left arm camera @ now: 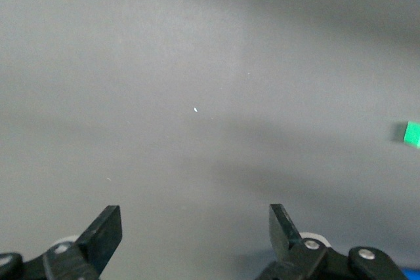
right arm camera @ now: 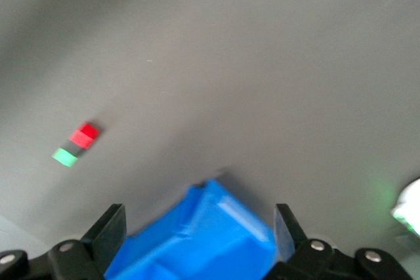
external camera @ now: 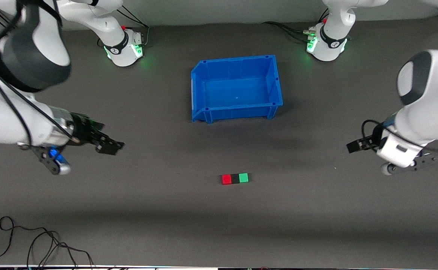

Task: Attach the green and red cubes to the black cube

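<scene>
With the red cube (external camera: 226,179), black cube (external camera: 235,179) and green cube (external camera: 243,177) touching in a row nearer the camera than the blue bin (external camera: 275,90), my left gripper (external camera: 358,144) and right gripper (external camera: 108,144), both spread and empty, could knock the row apart if either sweeps low.

cubes: red cube (external camera: 226,179) | black cube (external camera: 235,178) | green cube (external camera: 243,177) touching in row | nearer camera than bin (external camera: 204,112)

Even overhead light, soft table (external camera: 166,210) shadows; right wrist view blurred.
</scene>
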